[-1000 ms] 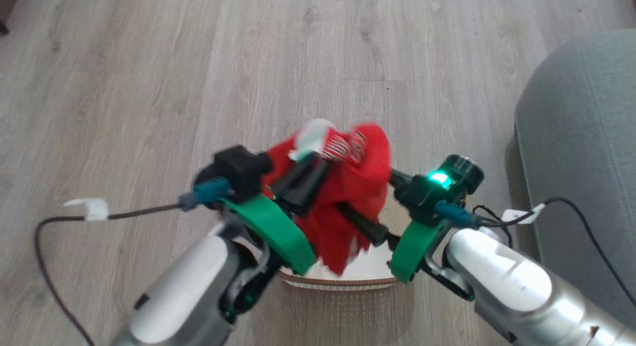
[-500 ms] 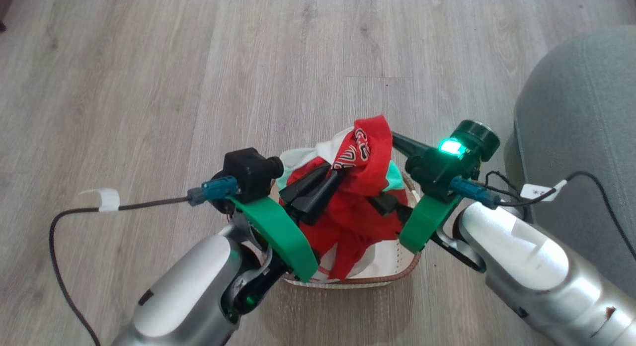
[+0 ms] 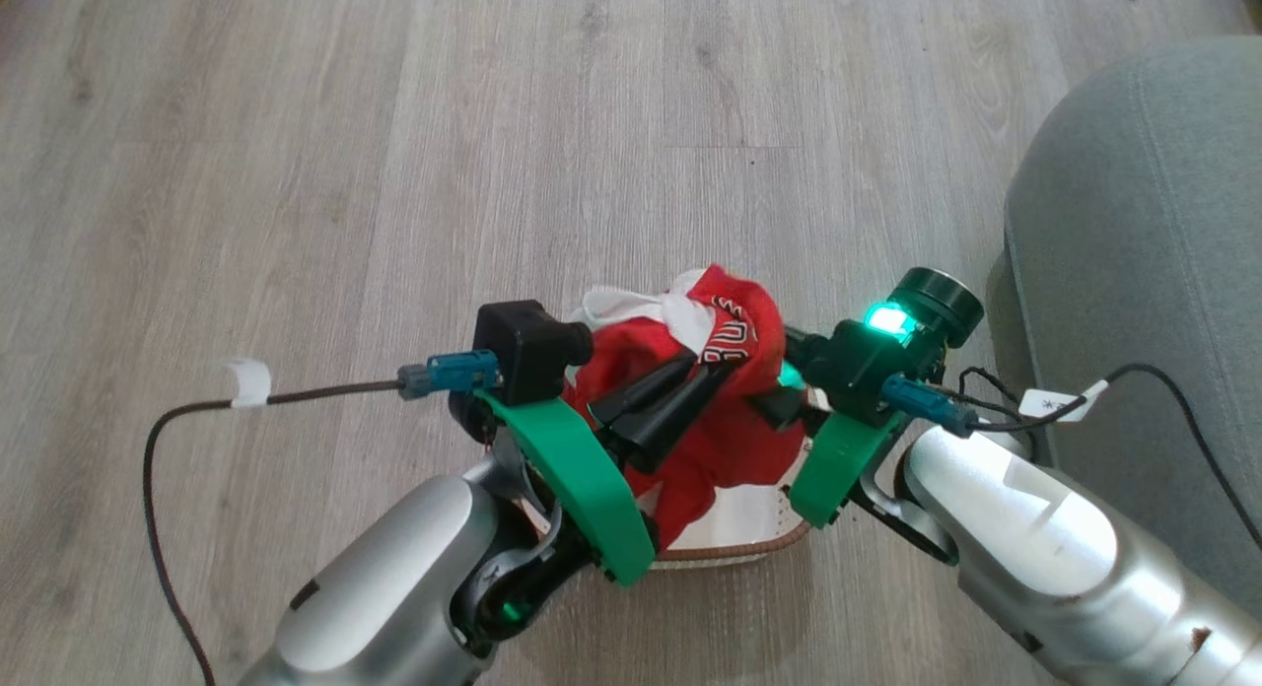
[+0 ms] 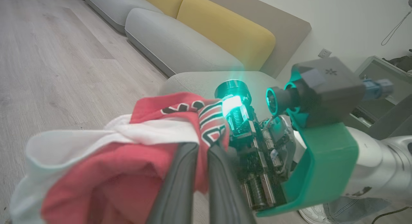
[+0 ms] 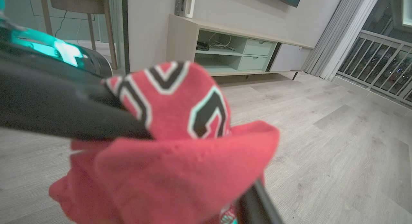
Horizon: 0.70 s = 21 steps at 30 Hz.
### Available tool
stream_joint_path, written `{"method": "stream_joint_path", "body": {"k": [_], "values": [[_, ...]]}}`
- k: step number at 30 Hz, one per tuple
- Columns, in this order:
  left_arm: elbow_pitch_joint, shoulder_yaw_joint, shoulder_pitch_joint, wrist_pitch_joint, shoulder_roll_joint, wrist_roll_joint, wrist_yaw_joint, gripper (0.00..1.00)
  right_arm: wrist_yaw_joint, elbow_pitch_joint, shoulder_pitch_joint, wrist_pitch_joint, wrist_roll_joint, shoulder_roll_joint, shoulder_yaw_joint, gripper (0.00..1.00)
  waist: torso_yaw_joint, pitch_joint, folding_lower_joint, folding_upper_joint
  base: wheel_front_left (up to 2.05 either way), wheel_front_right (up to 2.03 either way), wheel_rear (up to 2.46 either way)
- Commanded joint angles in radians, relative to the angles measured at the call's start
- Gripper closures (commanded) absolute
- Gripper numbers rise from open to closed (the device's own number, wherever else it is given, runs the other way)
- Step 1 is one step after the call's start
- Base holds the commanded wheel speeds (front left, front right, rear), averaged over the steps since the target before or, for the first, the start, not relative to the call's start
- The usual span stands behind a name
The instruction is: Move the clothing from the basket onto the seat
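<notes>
The red clothing (image 3: 730, 356), with white parts and printed lettering, is bunched up between my two grippers, above the cream basket (image 3: 735, 548). My left gripper (image 3: 705, 376) is shut on it; in the left wrist view its fingers (image 4: 180, 175) pinch the clothing (image 4: 128, 153) close together. My right gripper (image 3: 789, 380) reaches in from the right and is closing on the clothing (image 5: 180, 153), which drapes over it; one finger (image 5: 257, 204) shows below the fabric. The grey-green seat (image 3: 1134, 223) stands to the right, apart from the basket.
Pale wood floor (image 3: 394, 173) lies all round. Loose cables (image 3: 296, 398) trail from both wrists. Grey and yellow sofa cushions (image 4: 225, 34) lie beyond the seat. A low cabinet (image 5: 238, 53) and curtains stand far off in the right wrist view.
The clothing went from hanging loose and blurred to a tighter bunch between the grippers. The right gripper's fingers closed in on it. The head camera shifted slightly.
</notes>
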State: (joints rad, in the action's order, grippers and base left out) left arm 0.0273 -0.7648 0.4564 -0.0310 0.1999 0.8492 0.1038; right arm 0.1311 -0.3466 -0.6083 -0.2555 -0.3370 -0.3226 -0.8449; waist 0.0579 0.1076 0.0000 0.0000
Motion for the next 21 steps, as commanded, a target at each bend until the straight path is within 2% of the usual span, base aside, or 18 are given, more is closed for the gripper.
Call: {"method": "stream_joint_path", "body": {"k": [1, 8, 10, 11, 12, 13, 21], "values": [[-0.05, 0.029, 0.051, 0.001, 0.007, 0.006, 0.015, 1.0, 0.0, 0.02, -0.008, -0.006, -0.009, 0.011, 0.003, 1.0, -0.001, 0.001, 0.0, 0.0, 0.0, 0.0, 0.0], [-0.03, 0.046, 0.062, 0.034, 0.017, -0.007, 0.007, 1.0, 0.0, 0.014, -0.011, -0.006, -0.043, 0.003, -0.014, 1.0, -0.007, 0.005, 0.0, 0.0, 0.0, 0.0, 0.0], [-0.016, 0.055, 0.064, 0.056, 0.017, -0.022, -0.002, 0.62, 0.0, 0.015, -0.01, -0.006, -0.051, -0.003, -0.017, 1.0, -0.01, 0.005, 0.0, 0.0, 0.0, 0.0, 0.0], [-0.009, 0.059, 0.064, 0.068, 0.017, -0.028, -0.006, 0.51, 0.0, 0.015, -0.008, -0.006, -0.055, -0.006, -0.017, 1.0, -0.012, 0.005, 0.0, 0.0, 0.0, 0.0, 0.0], [-0.001, 0.063, 0.065, 0.08, 0.018, -0.036, -0.01, 0.24, 0.0, 0.014, -0.007, -0.006, -0.057, -0.009, -0.016, 1.0, -0.014, 0.005, 0.0, 0.0, 0.0, 0.0, 0.0], [0.008, 0.065, 0.065, 0.09, 0.019, -0.043, -0.013, 0.02, 0.0, 0.012, -0.006, -0.006, -0.06, -0.011, -0.014, 1.0, -0.018, 0.005, 0.0, 0.0, 0.0, 0.0, 0.0], [0.089, 0.074, 0.063, 0.163, 0.027, -0.094, -0.029, 0.0, 0.0, 0.011, -0.001, -0.006, -0.074, -0.036, 0.003, 1.0, -0.073, 0.003, 0.0, 0.0, 0.0, 0.0, 0.0]]}}
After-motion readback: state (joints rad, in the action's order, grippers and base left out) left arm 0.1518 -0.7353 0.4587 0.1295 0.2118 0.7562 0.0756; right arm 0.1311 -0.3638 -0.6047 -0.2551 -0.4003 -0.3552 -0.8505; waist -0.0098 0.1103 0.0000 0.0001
